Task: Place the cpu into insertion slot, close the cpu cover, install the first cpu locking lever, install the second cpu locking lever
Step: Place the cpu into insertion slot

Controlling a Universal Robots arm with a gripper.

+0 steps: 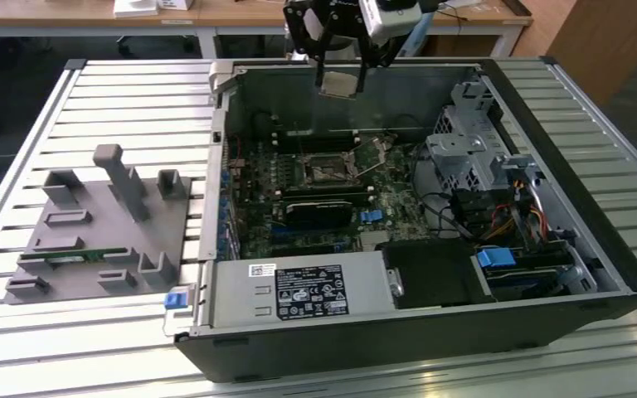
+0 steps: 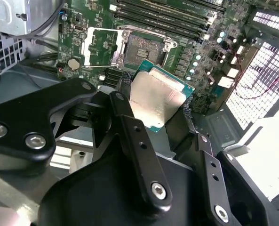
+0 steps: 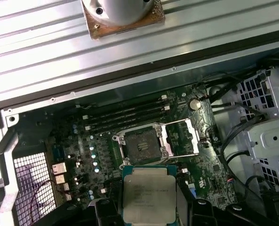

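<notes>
The gripper (image 2: 155,108) clamps the cpu (image 2: 160,92) above the far edge of the computer case (image 1: 407,352), apart from the bare insertion slot (image 3: 141,146), whose cpu cover (image 3: 199,134) we see flipped open. A printed white label (image 1: 309,292) sits at the case's near edge. Slatted metal surface (image 1: 130,99) beneath; wooden desks (image 1: 53,12) beyond.

silver-topped cpu (image 3: 149,194) in claw (image 2: 155,96), clear of bare insertion slot (image 3: 141,144), cpu cover (image 3: 196,134) open

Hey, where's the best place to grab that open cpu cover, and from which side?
Take the cpu cover by its outer frame bar, farthest from the insertion slot, probably coming from above: it is a thin windowed plate swung open beside the slot. The tool holds the cpu.
</notes>
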